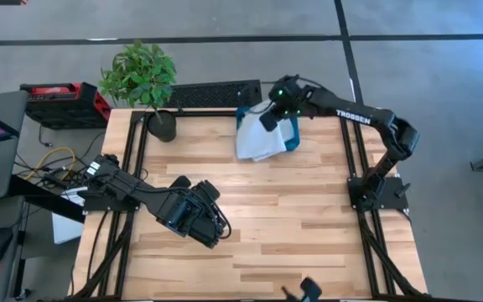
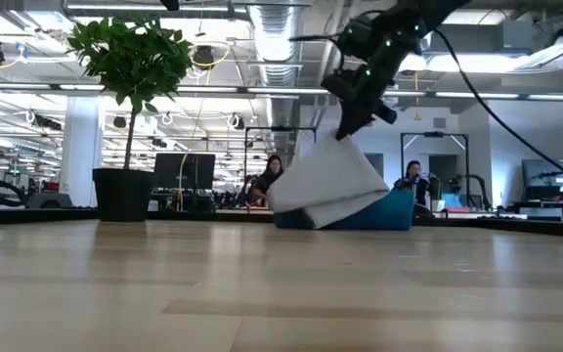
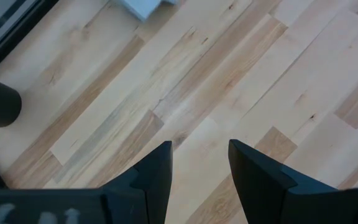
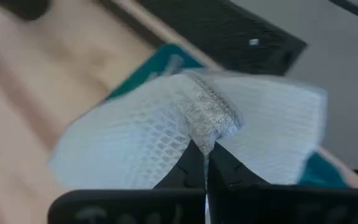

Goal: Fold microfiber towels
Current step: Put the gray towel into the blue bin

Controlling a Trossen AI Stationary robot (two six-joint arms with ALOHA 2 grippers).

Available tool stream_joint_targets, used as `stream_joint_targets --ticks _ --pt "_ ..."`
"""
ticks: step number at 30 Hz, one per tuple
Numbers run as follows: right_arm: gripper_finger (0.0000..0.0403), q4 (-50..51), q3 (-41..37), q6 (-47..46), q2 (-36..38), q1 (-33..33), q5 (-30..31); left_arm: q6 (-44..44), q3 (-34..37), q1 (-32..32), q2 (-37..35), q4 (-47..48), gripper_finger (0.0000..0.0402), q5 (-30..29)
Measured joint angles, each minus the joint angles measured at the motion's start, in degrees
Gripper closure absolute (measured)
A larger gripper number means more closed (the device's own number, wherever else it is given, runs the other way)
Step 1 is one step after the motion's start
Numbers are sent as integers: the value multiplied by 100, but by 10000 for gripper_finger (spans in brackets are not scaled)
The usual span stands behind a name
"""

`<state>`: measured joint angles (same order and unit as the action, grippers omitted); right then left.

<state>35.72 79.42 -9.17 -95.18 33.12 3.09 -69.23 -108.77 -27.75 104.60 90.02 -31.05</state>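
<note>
The right pincer hangs above the far edge of the surface, its fingers pressed together on a bunched fold of a pale grey towel. The towel drapes down from that pinch in a tent shape; in the low view its lower edge reaches the surface in front of the teal bin, which it partly covers. The bin sits at the far edge, just beside a dark mat lying beyond the surface. The left pincer waits high over the near left part of the surface, well apart from the towel, fingers spread with only bare wood between them. A potted plant stands at the far left corner. Two people sit in the room behind.
</note>
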Motion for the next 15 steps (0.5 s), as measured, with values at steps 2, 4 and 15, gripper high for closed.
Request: stream_joint_targets --ticks 2,4,15 --pt "393 -38 9 16 -105 230 4 0 0 0 0 0 251 0" --pt "393 28 -9 22 -220 470 2 0 0 0 0 0 251 2" --pt "389 -343 0 216 -750 1095 148 60 0 107 0 -2 251 49"
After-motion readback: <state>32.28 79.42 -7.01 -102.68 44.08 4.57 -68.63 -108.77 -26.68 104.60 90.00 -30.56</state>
